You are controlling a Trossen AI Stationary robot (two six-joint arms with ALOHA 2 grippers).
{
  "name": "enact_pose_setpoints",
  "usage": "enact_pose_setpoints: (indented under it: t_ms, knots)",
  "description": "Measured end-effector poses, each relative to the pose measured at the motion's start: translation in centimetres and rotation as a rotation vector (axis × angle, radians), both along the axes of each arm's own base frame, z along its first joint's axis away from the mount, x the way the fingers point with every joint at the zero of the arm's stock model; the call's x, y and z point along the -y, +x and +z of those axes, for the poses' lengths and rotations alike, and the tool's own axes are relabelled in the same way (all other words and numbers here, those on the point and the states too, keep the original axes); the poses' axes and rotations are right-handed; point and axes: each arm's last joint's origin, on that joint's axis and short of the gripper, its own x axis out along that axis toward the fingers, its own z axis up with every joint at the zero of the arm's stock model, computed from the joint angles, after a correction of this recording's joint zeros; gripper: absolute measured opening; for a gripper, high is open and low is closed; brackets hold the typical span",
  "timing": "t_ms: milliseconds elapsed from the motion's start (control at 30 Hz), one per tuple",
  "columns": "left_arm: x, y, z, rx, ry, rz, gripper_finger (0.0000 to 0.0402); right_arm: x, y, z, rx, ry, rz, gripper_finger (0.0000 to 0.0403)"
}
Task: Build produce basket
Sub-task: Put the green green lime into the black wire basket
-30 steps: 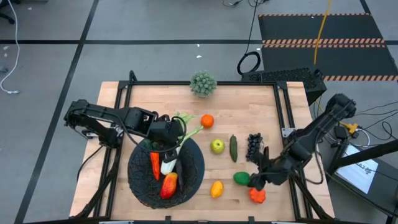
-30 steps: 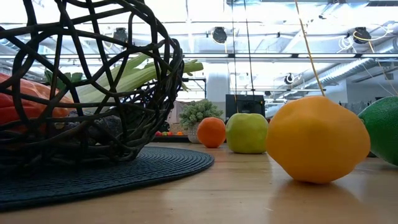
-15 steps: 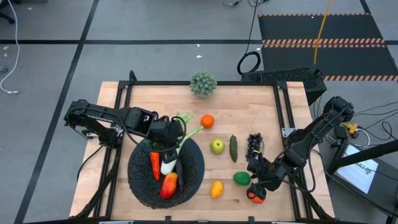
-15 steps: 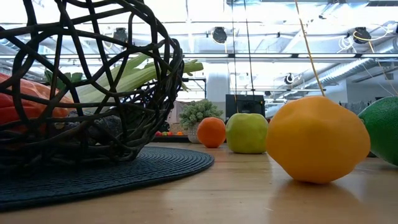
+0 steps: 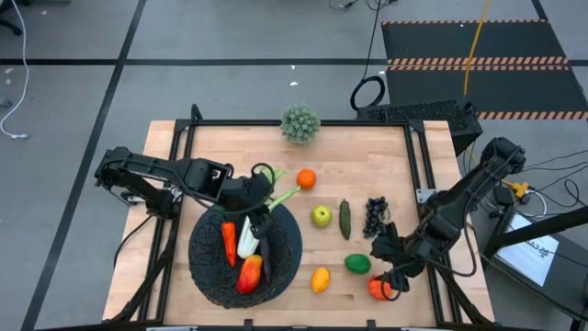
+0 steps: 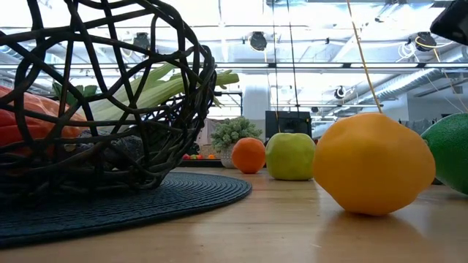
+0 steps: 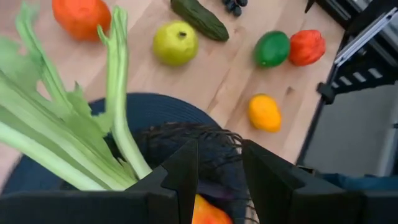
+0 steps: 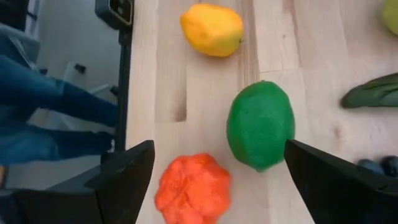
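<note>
The black mesh basket (image 5: pixel 276 267) (image 6: pixel 110 109) holds the carrot (image 5: pixel 228 244), the mango (image 5: pixel 249 273) and the celery (image 5: pixel 248 241) (image 7: pixel 68 124), whose leafy end leans out over the far rim. My left gripper (image 5: pixel 254 210) (image 7: pixel 219 149) hovers open above the basket's far part, beside the celery. On the table lie the orange (image 5: pixel 306 178), apple (image 5: pixel 321 216), cucumber (image 5: pixel 344 219), grapes (image 5: pixel 375 213), lime (image 5: pixel 357 264) (image 8: pixel 260 124), lemon (image 5: pixel 320 279) (image 8: pixel 211 28) and tomato (image 5: pixel 378 290) (image 8: pixel 193 190). My right gripper (image 5: pixel 391 272) (image 8: pixel 219 146) is wide open above the tomato and lime, clear of both.
The spiky ball plant (image 5: pixel 299 122) stands at the table's far edge. A dark round mat (image 6: pixel 146 201) lies under the basket. A person's legs in blue (image 8: pixel 37 106) show past the table's near edge. Bare wood lies left of the basket and near the right edge.
My right gripper has stayed above the tomato and lime and opened wider; a dark part of it now shows in the low view's upper right corner. The produce has stayed in place.
</note>
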Motion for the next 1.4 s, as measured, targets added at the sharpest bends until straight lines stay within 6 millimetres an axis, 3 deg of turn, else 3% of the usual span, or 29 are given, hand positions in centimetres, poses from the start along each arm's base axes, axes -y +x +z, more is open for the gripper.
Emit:
enact_pose_setpoints:
  t_ms: [367,800,1400]
  knots:
    - [2.6,0.5,1.0,0.148,-0.091,0.031,0.0124,-0.7,-0.5,0.0,0.128,-0.103,0.016,0.0354]
    - [5.9,-0.2,1.6,0.249,-0.098,0.111,0.0124,-0.9,-0.9,-3.4,0.213,-0.063,0.031,0.0354]
    - [6.0,-0.4,1.6,0.272,-0.023,0.148,0.0124,1.7,-1.3,-8.9,0.277,-0.051,-0.067,0.0354]
